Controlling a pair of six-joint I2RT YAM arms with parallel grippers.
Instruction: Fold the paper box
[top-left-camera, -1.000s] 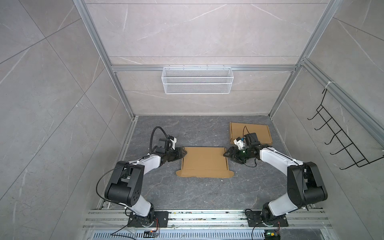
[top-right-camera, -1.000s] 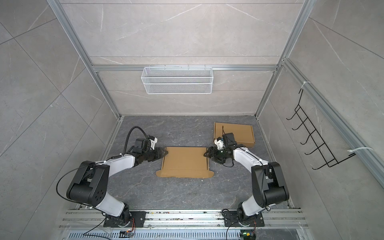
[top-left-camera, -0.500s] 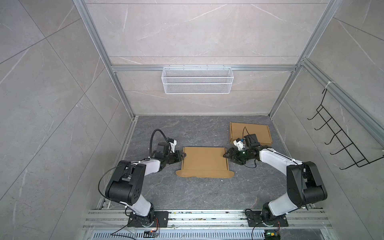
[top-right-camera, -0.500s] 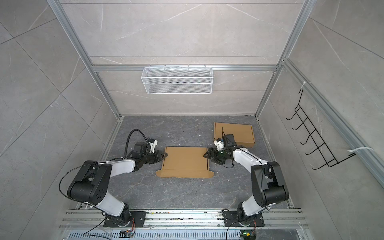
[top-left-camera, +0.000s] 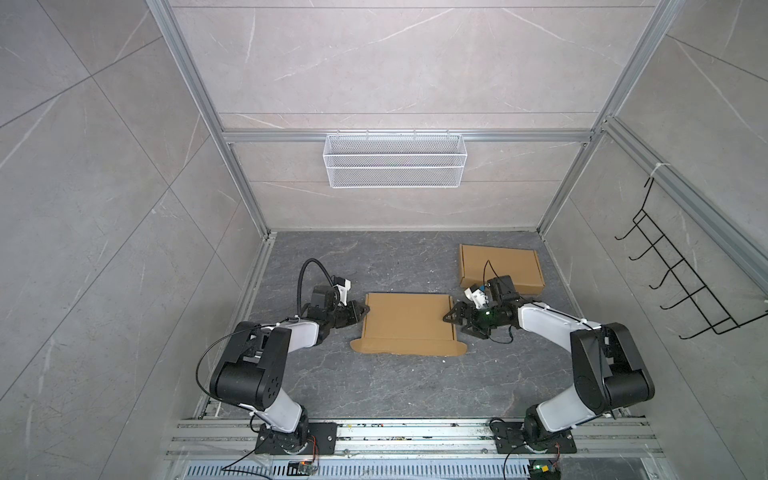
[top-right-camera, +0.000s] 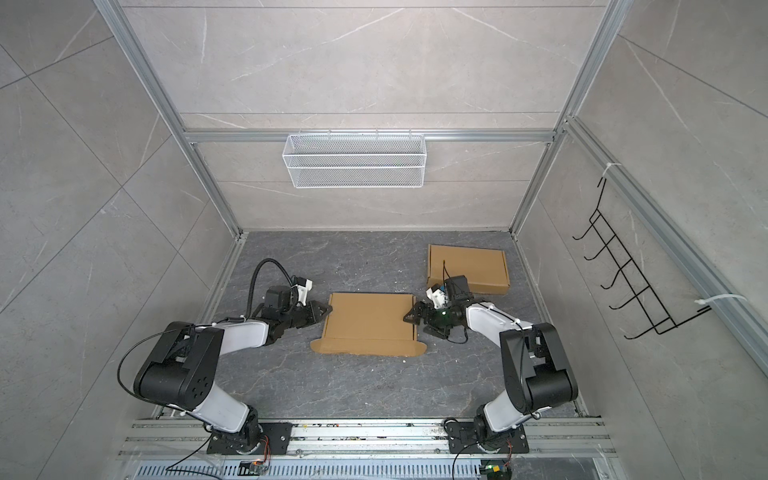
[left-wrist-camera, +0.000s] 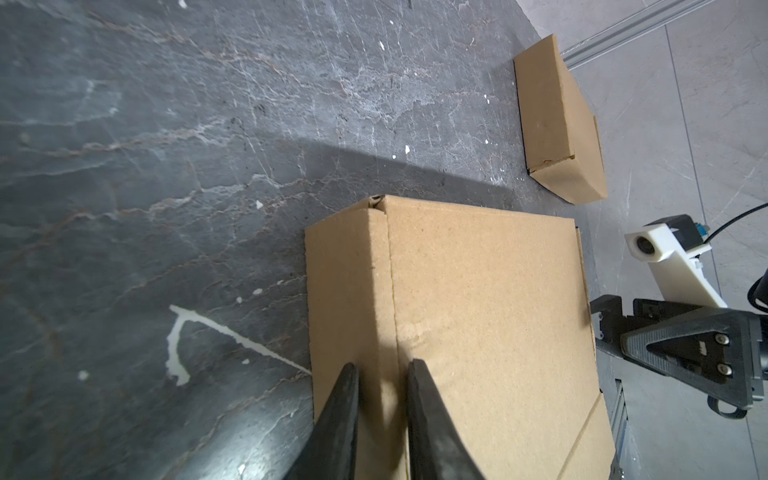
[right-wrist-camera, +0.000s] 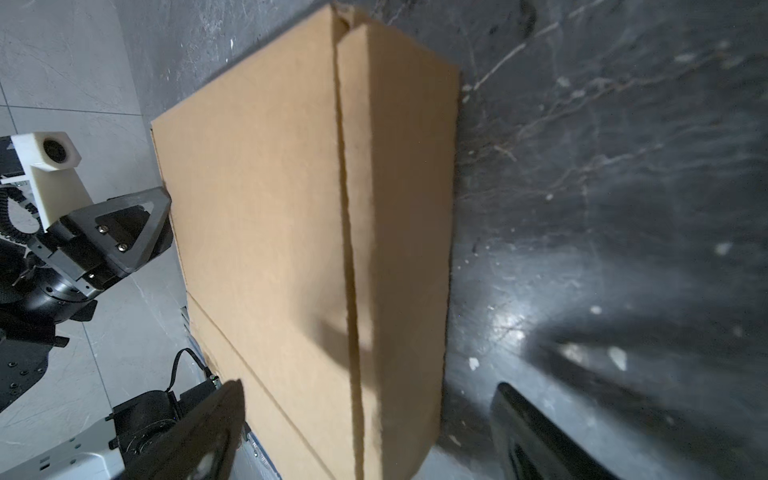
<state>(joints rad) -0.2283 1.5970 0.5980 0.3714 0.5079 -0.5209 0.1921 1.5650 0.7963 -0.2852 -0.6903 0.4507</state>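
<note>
Paper box (top-left-camera: 407, 324) lies flat on the dark floor, centre of both top views, just below mid-frame. My left gripper (top-left-camera: 365, 311) is at its left edge, with the fingers (left-wrist-camera: 345, 415) drawn close over the fold line. I cannot tell whether they bite the cardboard. My right gripper (right-wrist-camera: 370, 386) is at the right edge, jaws spread wide and holding nothing.

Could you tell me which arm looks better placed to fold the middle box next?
Probably left: the left gripper sits narrow astride a side crease of the middle box, whereas the right gripper gapes wide open at the opposite edge.
</note>
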